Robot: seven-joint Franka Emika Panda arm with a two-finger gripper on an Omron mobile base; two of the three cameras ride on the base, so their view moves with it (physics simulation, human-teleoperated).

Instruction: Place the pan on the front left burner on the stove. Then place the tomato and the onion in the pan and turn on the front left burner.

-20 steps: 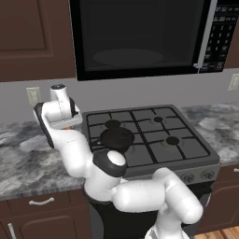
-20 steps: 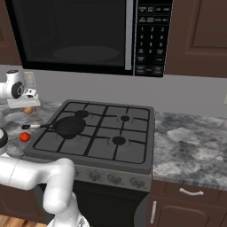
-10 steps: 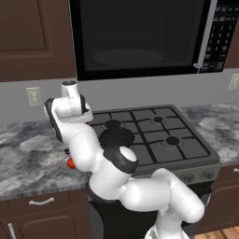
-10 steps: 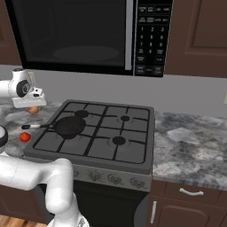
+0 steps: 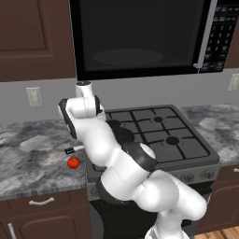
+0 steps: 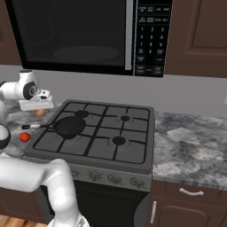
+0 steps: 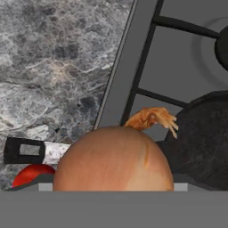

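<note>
The gripper (image 6: 39,107) hangs over the left edge of the stove (image 6: 133,153), its jaws spread wide around the onion (image 7: 113,160). In the hand view the onion sits right up against the camera and looks lifted clear of the surface, so I judge it held. The pan (image 6: 69,126) already rests on the front left burner (image 6: 82,114) of the stove, its handle (image 7: 40,151) sticking out leftward over the counter (image 5: 32,158). The tomato (image 6: 24,137) lies on that counter, just left of the stove's front corner. To do this step well, the onion should travel rightward over the stove until it is above the middle of the pan. It should then come down low before the jaws let go, since a round onion dropped from height or near the rim would likely roll out. The microwave (image 6: 88,35) above the stove has a keypad, but its lettering is too small to read, and no brand shows.
</note>
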